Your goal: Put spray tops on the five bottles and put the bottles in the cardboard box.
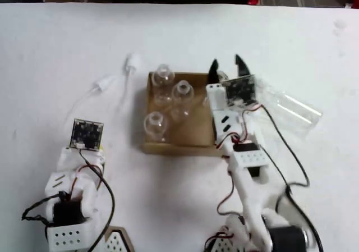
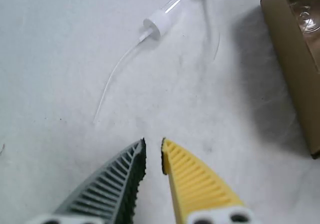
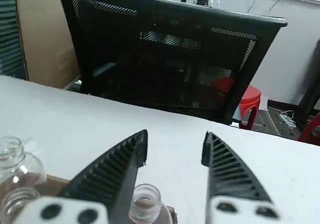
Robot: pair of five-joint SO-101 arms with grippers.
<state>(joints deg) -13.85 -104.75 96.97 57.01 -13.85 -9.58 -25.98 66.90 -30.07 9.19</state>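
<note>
Right gripper (image 1: 226, 67) spread wide, empty, over upper-right corner of cardboard box (image 1: 179, 147), mid-frame; left gripper (image 2: 153, 143) barely parted, empty.

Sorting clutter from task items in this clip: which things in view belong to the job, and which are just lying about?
Job: brown cardboard box; clear plastic bottles inside it; one clear bottle lying outside it; two white spray tops.
Just about: black mesh chair; red stool.

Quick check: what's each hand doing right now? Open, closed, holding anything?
Left hand: open only a crack, holding nothing.
Right hand: wide open, holding nothing.
</note>
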